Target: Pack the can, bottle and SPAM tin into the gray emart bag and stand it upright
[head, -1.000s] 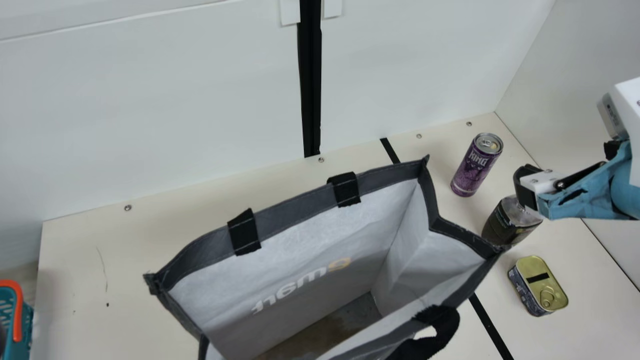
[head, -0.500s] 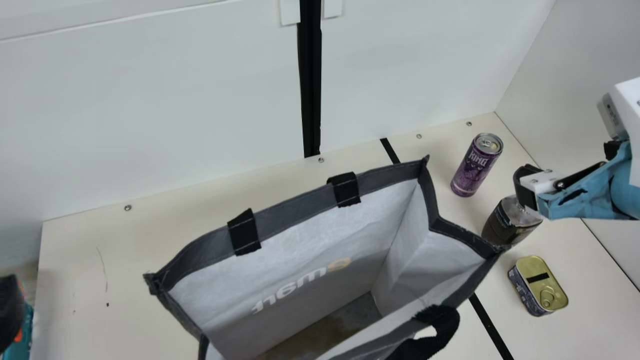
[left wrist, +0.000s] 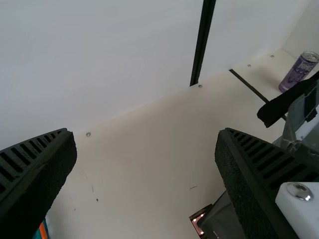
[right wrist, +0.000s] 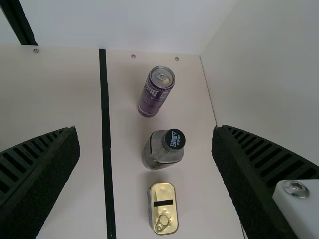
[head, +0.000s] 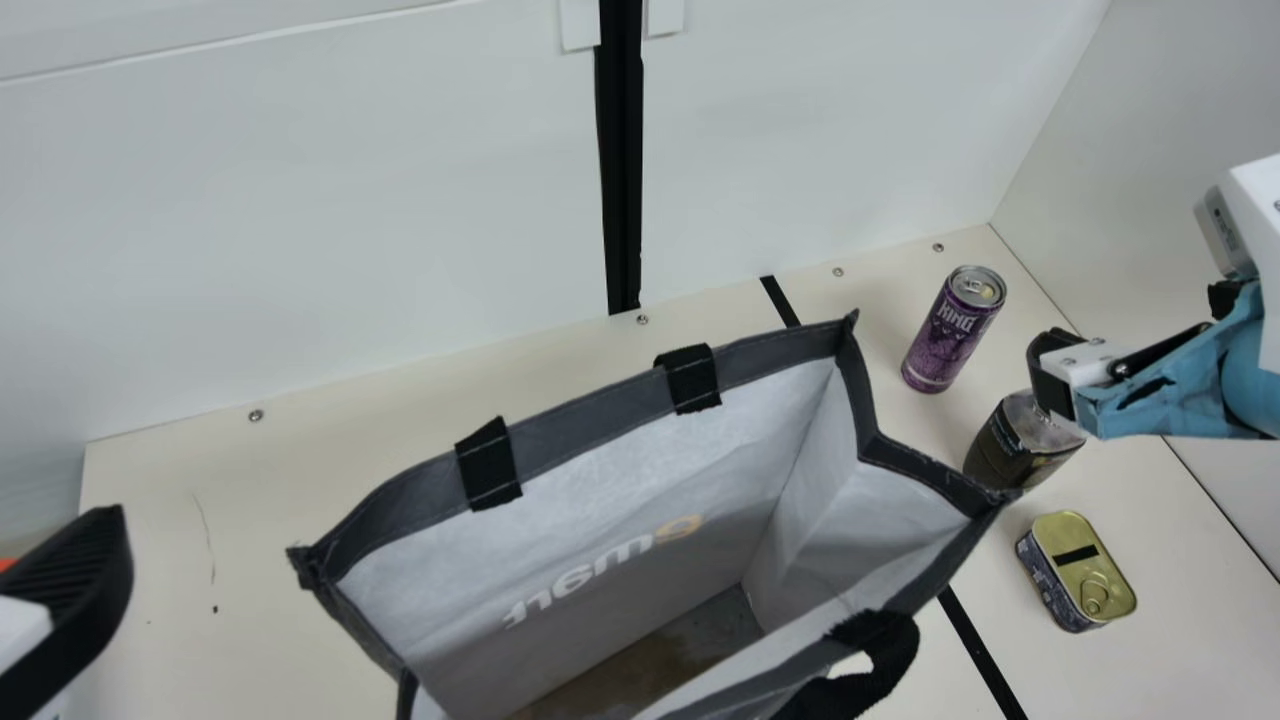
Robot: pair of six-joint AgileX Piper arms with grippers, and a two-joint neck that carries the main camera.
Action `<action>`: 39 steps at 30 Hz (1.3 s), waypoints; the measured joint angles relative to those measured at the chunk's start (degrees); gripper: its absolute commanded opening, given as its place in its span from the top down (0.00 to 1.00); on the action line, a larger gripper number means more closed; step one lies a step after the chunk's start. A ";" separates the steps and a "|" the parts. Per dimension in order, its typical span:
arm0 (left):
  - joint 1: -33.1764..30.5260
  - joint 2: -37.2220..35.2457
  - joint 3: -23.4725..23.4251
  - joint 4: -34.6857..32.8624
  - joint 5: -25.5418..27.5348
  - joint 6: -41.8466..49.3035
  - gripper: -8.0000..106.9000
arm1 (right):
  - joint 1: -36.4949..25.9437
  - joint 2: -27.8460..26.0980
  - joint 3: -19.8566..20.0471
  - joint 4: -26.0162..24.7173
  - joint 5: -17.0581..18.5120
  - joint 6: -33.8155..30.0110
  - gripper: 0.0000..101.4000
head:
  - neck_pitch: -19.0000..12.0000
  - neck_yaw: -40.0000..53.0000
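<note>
You have the gray emart bag standing upright on the cream bench, its mouth open toward the camera and 1 black handle drooping at the near side. All 3 items are outside it, on the bench past its right end: the purple can upright and farthest back, the bottle upright in the middle, and the SPAM tin nearest, its pull ring facing up. In the right wrist view you can see the bottle's black cap.

Your right gripper hangs over the bottle in the main view, its 2 jaws released and spread wide, with nothing between them. Your left gripper is at the main view's left edge, off to the bag's left; its 2 jaws are released and well apart too. A black strip runs along the bench between the bag and the tin.
</note>
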 measured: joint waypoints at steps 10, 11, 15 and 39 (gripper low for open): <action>-5.02 4.34 -4.69 -1.27 0.12 2.23 0.15 | 0.00 0.00 0.00 0.00 0.00 0.00 0.06 | 0.00 0.00; -5.58 4.90 -5.33 -1.53 0.12 2.49 0.15 | 0.00 0.00 0.00 0.00 0.00 0.00 0.06 | 0.00 0.00; -7.54 6.80 -7.20 -1.77 0.12 3.26 0.15 | 0.00 0.00 0.00 0.00 0.00 0.00 0.06 | 0.00 0.00; -17.40 18.47 -17.00 -3.04 0.15 5.67 0.15 | 0.00 0.00 0.00 0.00 0.05 0.00 0.06 | 0.00 0.00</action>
